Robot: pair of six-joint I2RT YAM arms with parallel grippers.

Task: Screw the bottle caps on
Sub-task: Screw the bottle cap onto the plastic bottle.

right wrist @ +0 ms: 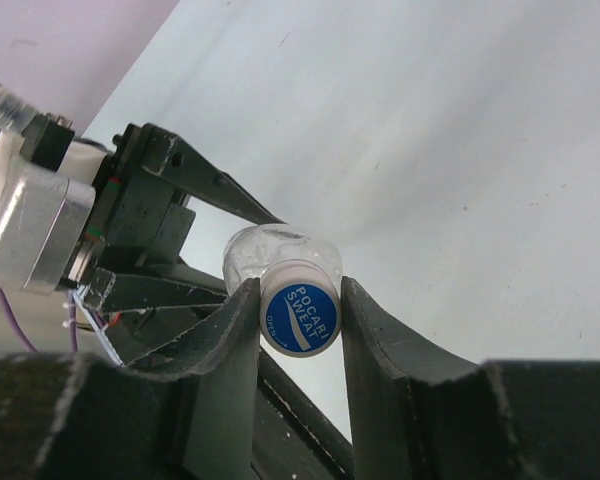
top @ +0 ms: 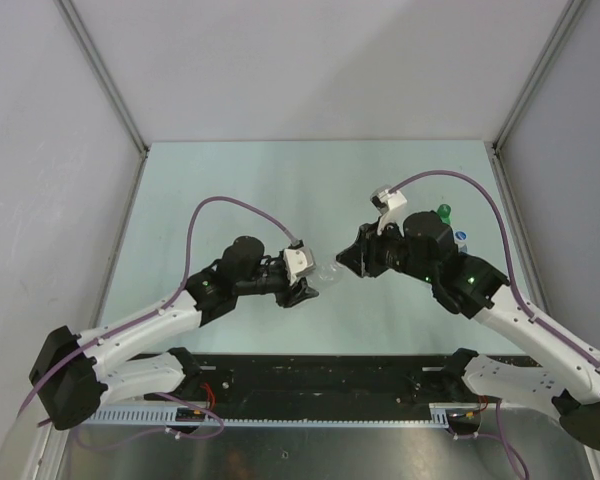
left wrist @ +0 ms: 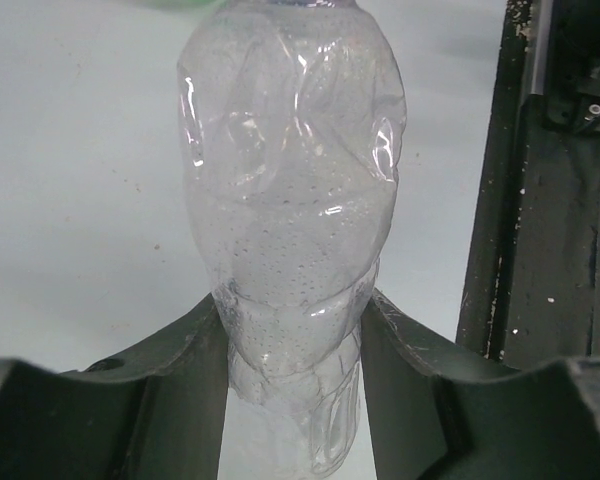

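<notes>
A clear unlabelled bottle [left wrist: 290,200] is held off the table between the two arms, and my left gripper [left wrist: 295,310] is shut on its lower body. The bottle [top: 329,271] slopes upward from my left gripper [top: 305,291] to my right gripper [top: 347,262]. A white cap with a blue printed top [right wrist: 300,315] sits at the bottle's neck [right wrist: 270,250]. My right gripper [right wrist: 300,295] is shut on this cap, one finger on each side.
A green bottle [top: 444,213] stands upright at the right, behind my right arm. Beside it is another clear bottle with some blue [top: 462,240], mostly hidden. A black rail [top: 320,380] runs along the table's near edge.
</notes>
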